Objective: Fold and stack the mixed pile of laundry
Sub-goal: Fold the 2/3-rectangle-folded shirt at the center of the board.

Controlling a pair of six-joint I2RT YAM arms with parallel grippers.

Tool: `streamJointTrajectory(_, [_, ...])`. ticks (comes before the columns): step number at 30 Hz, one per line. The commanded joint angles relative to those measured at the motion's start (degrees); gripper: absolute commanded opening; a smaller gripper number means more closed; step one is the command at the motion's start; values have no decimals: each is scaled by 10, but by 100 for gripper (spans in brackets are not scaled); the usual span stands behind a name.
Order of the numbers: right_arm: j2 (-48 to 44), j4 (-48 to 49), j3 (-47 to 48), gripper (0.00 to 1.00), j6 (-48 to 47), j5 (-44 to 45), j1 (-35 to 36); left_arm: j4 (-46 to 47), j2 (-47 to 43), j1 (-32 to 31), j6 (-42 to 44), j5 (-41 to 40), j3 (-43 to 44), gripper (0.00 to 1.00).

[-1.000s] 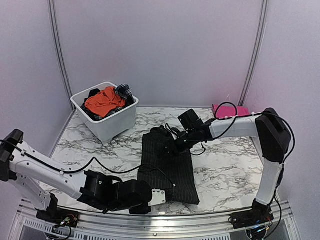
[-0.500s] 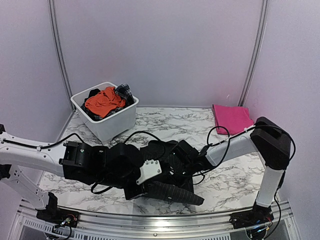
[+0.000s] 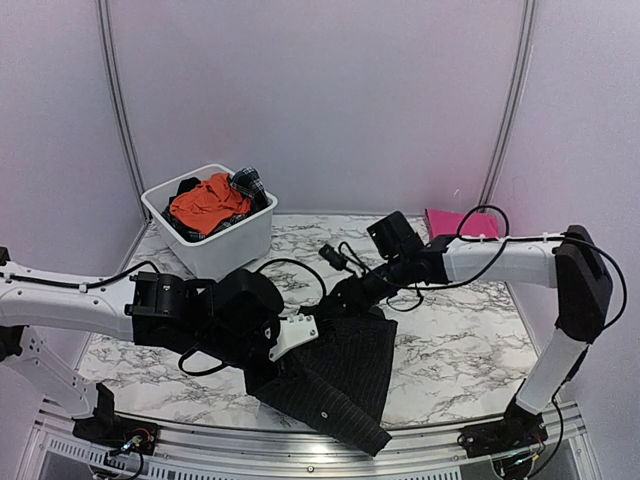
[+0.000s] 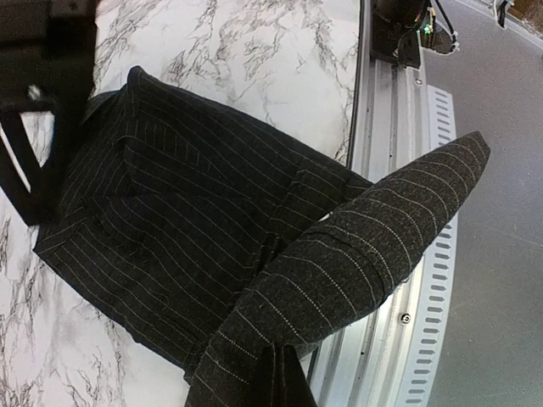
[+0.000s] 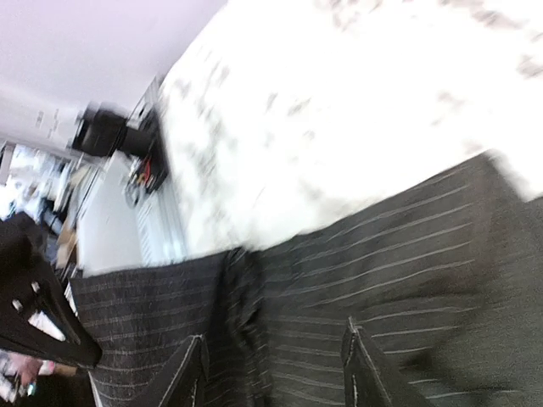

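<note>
**Black pinstriped shirt [image 3: 350,360] pinched at the near edge of the marble bench [image 3: 450,340]**

From above: shirt lying mid-bench between the two arms, its body flat on the marble and one long fold slanting down to the near rail [image 3: 200,435]. Left arm [image 3: 70,305] reaching in low from the left, its end buried in the shirt's near-left side. Right arm [image 3: 500,260] stretched across from the right, its tip at the shirt's far edge. No telling from this height how either set of jaws stands.

Left wrist view: striped cloth [image 4: 195,220] drawn to a narrow point at the bottom of the picture. Left jaws pressed together there, pinching the shirt. Thick fold rising from that point and lapping past the bench edge over the metal rail [image 4: 399,280], a detail less plain from above.

Right wrist view, blurred: right jaws spread wide just over the stripes [image 5: 339,280], a small ridge of gathered cloth between them, nothing seen clamped. Bare marble beyond the shirt's edge.

Only from above: white tub [image 3: 225,245] at the far left of the bench, holding an orange garment [image 3: 203,205] and a plaid piece [image 3: 248,182]. Pink cloth [image 3: 447,222] at the far right, partly hidden behind the right arm, well apart from the shirt.
</note>
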Motion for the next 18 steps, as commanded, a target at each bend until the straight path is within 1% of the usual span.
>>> streamJointTrajectory(1, [9, -51, 41, 49, -24, 62, -63, -8, 31, 37, 8, 22, 19, 0])
streamJointTrajectory(5, [44, -29, 49, 49, -12, 88, -99, 3, 67, 69, 22, 27, 45, 0])
streamJointTrajectory(8, [101, -46, 83, 46, -28, 87, -99, 17, 92, 93, 28, 31, 61, 0])
streamJointTrajectory(11, [149, -53, 98, 45, -44, 83, -93, 33, 115, 118, 33, 34, 76, 0])
streamJointTrajectory(14, [175, -51, 94, 42, -53, 72, -91, 42, 145, 141, 40, 31, 95, 0])
streamJointTrajectory(18, [188, -47, 78, 38, -63, 50, -88, 64, 181, 166, 40, 20, 118, 0])
